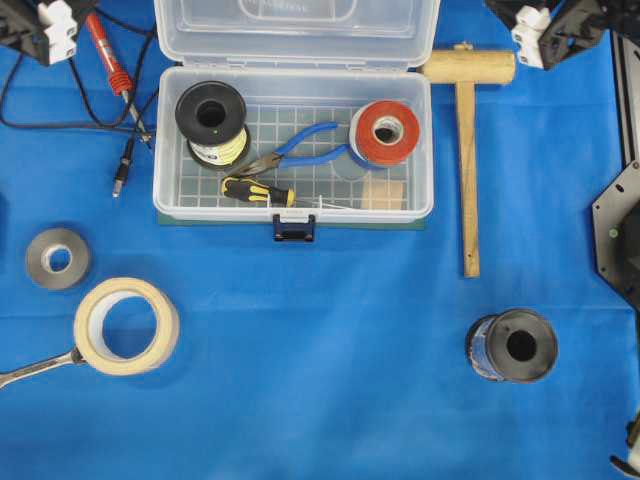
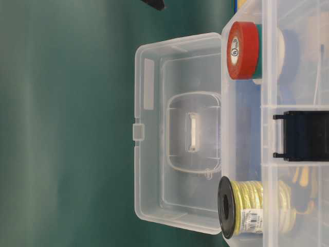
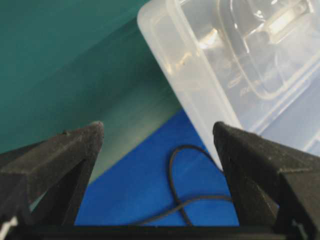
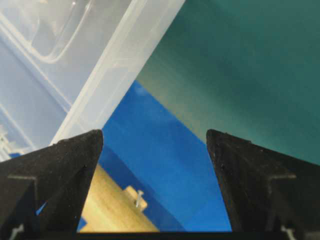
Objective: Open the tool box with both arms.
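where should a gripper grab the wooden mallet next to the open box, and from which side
Grip the mallet by its long thin handle, about midway down, coming from straight above with the jaws closing across its width. The handle lies flat on the blue cloth with open space on both sides, while the thick head sits close to the box corner.

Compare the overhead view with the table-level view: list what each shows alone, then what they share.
Only the overhead view shows the wooden mallet, masking tape roll, grey tape roll, black spool on the cloth, red soldering iron and blue-handled pliers inside the box.

Only the table-level view shows the lid's moulded inner recess face-on against the green backdrop.

Both show the open tool box, its dark latch, the red tape roll, the screwdriver and the yellow wire spool.
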Tool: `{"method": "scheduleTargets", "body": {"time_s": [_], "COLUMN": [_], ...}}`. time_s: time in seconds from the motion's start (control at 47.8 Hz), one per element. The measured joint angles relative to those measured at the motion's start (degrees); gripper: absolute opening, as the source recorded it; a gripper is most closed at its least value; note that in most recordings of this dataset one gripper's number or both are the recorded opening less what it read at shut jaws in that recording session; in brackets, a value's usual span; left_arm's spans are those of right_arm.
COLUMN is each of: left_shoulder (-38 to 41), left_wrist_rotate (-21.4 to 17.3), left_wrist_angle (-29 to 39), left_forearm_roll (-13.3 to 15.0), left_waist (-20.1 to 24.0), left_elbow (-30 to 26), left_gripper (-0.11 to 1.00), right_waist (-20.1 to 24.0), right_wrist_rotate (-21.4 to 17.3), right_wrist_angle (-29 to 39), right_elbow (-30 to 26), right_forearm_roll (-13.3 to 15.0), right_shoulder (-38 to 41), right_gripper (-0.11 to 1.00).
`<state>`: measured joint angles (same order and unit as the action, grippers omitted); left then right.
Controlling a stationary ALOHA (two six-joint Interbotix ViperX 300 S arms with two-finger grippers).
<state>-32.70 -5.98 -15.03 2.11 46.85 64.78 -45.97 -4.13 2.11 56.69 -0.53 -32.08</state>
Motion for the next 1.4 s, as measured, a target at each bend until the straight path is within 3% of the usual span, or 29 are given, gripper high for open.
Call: {"method": "scheduleTargets", "body": {"time_s": [0.188, 0.314, 0.44, 0.775, 1.026, 1.403], "left_shoulder": [-4.48, -7.38, -10.99, -21.71, -25.58, -29.53], "left_wrist_rotate": [0.53, 0.62, 0.88, 1.14, 1.23, 1.23], "left_wrist_angle": [1.93, 4.13, 6.86, 17.05, 23.29, 25.75], "left_forearm_roll": [-0.09, -0.09, -0.09, -0.09, 0.00, -0.09], "left_waist": [-0.18, -2.90, -8.44, -26.02, -33.66, -38.94], "left_elbow": [1.85, 2.72, 3.60, 5.54, 7.56, 10.11], "left_gripper": [0.88, 0.88, 0.88, 0.88, 0.88, 0.88], "right_waist": [0.00, 1.67, 6.50, 24.43, 34.98, 38.76], "right_wrist_rotate": [-0.35, -0.70, -0.70, -0.70, -0.62, -0.62], "right_wrist_angle": [1.05, 1.58, 1.93, 6.77, 12.13, 13.45], "right_elbow": [0.88, 0.97, 1.23, 2.55, 2.99, 8.96], "right_forearm_roll": [-0.09, -0.35, -0.44, -0.53, -0.44, -0.53], "right_shoulder": [-2.55, -2.72, -2.90, -6.06, -6.77, -15.73], "right_gripper": [0.84, 0.84, 0.84, 0.84, 0.84, 0.83]}}
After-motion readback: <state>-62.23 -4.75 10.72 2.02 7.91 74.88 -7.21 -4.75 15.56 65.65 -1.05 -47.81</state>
